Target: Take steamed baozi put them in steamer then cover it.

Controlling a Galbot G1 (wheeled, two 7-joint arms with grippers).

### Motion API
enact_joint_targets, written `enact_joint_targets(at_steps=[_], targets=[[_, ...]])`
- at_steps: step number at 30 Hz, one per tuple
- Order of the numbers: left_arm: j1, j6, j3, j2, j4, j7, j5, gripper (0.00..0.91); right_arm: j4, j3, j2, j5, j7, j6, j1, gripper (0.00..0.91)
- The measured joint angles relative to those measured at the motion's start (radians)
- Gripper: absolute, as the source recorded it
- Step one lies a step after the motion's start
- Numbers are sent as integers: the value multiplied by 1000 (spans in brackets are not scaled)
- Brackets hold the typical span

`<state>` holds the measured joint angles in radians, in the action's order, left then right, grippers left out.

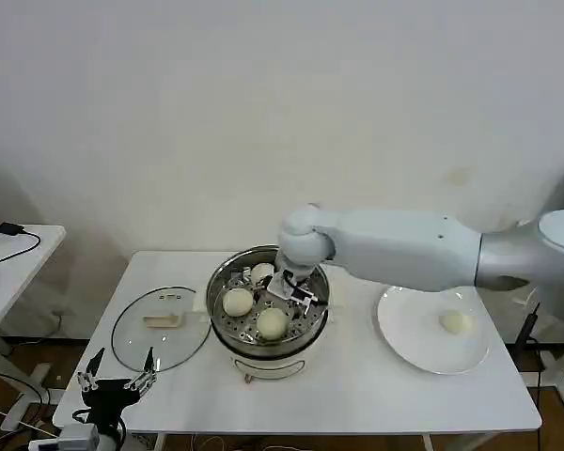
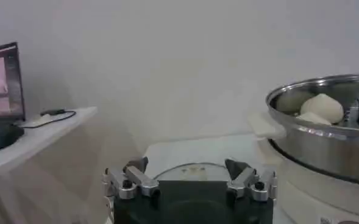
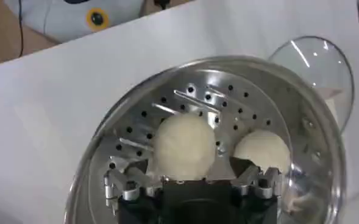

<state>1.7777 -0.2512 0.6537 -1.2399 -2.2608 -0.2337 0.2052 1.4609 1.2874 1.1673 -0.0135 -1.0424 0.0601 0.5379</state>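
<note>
From the head, three buns point(image 1: 238, 302) sit in the steamer point(image 1: 269, 312), one bun point(image 1: 455, 322) on the plate point(image 1: 432, 331), the cover point(image 1: 160, 325) flat on the tabletop point(image 1: 357, 385). The left wrist shows the left pincer point(image 2: 188, 175) spread wide, empty. The right wrist shows the right pincer point(image 3: 191, 175) spread above a bun point(image 3: 183, 147).

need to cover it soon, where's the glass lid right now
In the head view the cover lies flat on the table, just left of the steamer.
</note>
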Motion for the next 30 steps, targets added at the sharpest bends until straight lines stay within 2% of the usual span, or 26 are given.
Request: enact_joint_targets(at_steps=[7, 13, 21, 30], targets=[[-10, -2, -9, 19, 1, 0, 6, 907, -26, -33, -65, 71, 27, -43, 46, 907], [-26, -10, -15, 44, -4, 0, 18, 907, -31, -39, -181, 122, 56, -117, 76, 907], [-54, -11, -39, 73, 3, 7, 19, 907, 47, -68, -445, 100, 95, -220, 38, 907], [-67, -12, -70, 74, 3, 19, 2, 907, 77, -151, -699, 2, 129, -244, -113, 907]])
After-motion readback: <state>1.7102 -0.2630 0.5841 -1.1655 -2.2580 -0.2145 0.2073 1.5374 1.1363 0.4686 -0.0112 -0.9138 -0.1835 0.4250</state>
